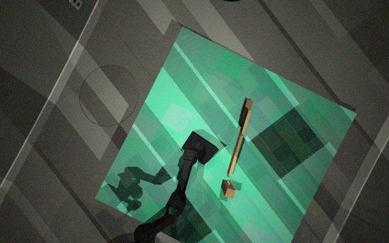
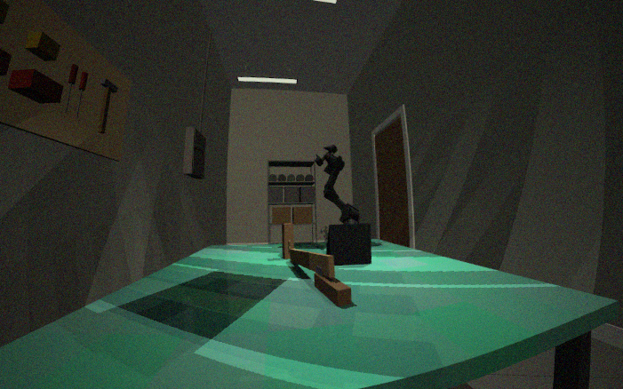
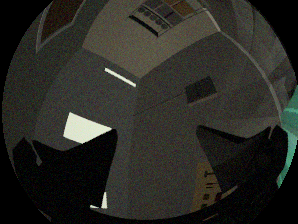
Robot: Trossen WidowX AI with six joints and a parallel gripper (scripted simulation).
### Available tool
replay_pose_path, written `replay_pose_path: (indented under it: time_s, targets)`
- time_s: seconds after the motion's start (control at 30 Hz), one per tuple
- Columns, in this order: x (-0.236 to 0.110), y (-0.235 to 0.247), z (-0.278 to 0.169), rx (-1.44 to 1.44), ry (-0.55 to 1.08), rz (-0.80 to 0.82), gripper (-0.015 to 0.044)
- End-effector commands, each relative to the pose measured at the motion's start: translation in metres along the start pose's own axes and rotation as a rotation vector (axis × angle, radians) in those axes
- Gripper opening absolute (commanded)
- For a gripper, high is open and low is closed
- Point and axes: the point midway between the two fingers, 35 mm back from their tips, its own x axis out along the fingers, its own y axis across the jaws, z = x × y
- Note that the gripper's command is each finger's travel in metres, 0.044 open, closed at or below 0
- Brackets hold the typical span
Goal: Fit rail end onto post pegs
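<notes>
Tabletop (image 2: 473, 309) in mottled green fills the lower part of the exterior view, standing in a dim workshop room with a brown door (image 2: 392, 188) on one wall, a shelf rack (image 2: 268, 202) at the far end and a tool board (image 2: 86, 130) carrying a hammer and screwdrivers. Next in size is the black six-joint arm (image 2: 332, 186), which rises from a dark box-shaped pedestal (image 2: 359, 253) on the table and reaches well above everything on it. The long wooden bed rail (image 1: 238, 141) lies slanted: its far end sits in the bracket on the low footboard block (image 2: 335, 289), while its near end rests down on the table, close in front of the short wooden post (image 1: 228, 188) but apart from it, not fitted. The pegs on the post are too small to make out. Smallest is the gripper (image 2: 322, 159), raised high at the top of the arm and well away from the rail; its fingers are spread wide with nothing between them. The wrist camera shows mostly walls, a ceiling light and the distant rack
</notes>
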Motion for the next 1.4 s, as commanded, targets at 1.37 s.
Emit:
replay_pose_path:
  time_s: [1.37]
  targets:
    - [-0.195, 0.053, -0.43, -1.277, 0.718, 0.81, 0.044]
